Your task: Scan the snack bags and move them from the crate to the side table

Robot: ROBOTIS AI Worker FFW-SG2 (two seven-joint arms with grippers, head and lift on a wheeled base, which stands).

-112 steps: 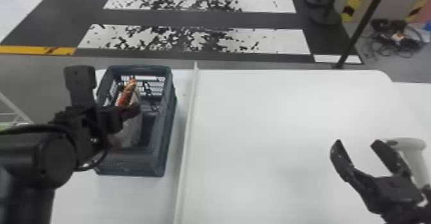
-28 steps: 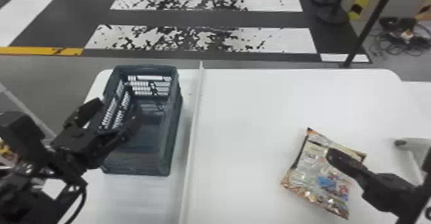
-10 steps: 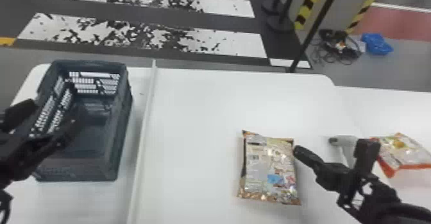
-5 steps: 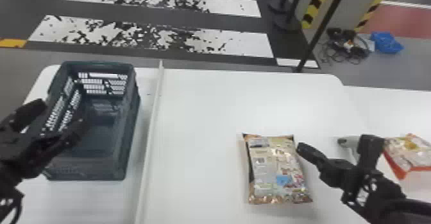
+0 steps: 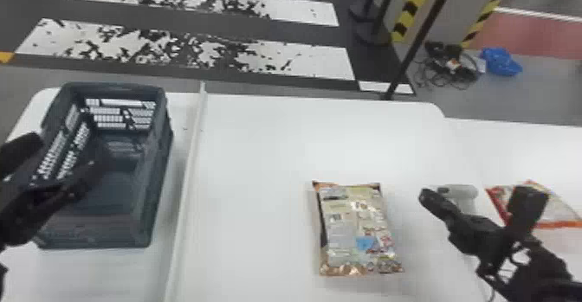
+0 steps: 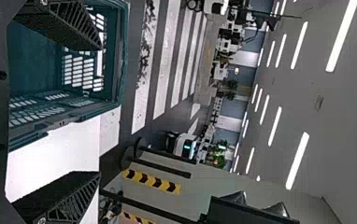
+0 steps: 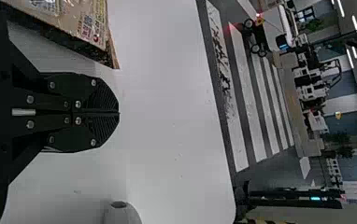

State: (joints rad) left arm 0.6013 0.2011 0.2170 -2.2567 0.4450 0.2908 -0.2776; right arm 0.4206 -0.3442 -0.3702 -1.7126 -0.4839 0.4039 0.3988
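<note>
Black and open, my left gripper (image 5: 68,154) is over the left part of the dark crate (image 5: 156,188); the crate floor that shows is bare. From its wrist, the left gripper (image 6: 98,111) has its fingers wide apart, with the crate (image 6: 119,70) beyond. A tan and silver snack bag (image 5: 357,232) lies flat on the white table. To its right is my right gripper (image 5: 426,196). In its wrist view, the right gripper (image 7: 119,113) has both fingers pressed together beside the bag (image 7: 85,23). A red-edged snack bag (image 5: 556,204) rests on the side table, partly behind the right arm.
Just beyond the right gripper stands a pale grey scanner (image 5: 463,193), its end (image 7: 120,215) also visible from the right wrist. A raised white strip (image 5: 190,167) runs between crate and tan bag. The side table (image 5: 519,149) adjoins on the right.
The tan bag has come onto the table and turned straighter. The right gripper, open at first, has shut. The head view has swung right. The left gripper has moved away from the bag it was at in the crate.
</note>
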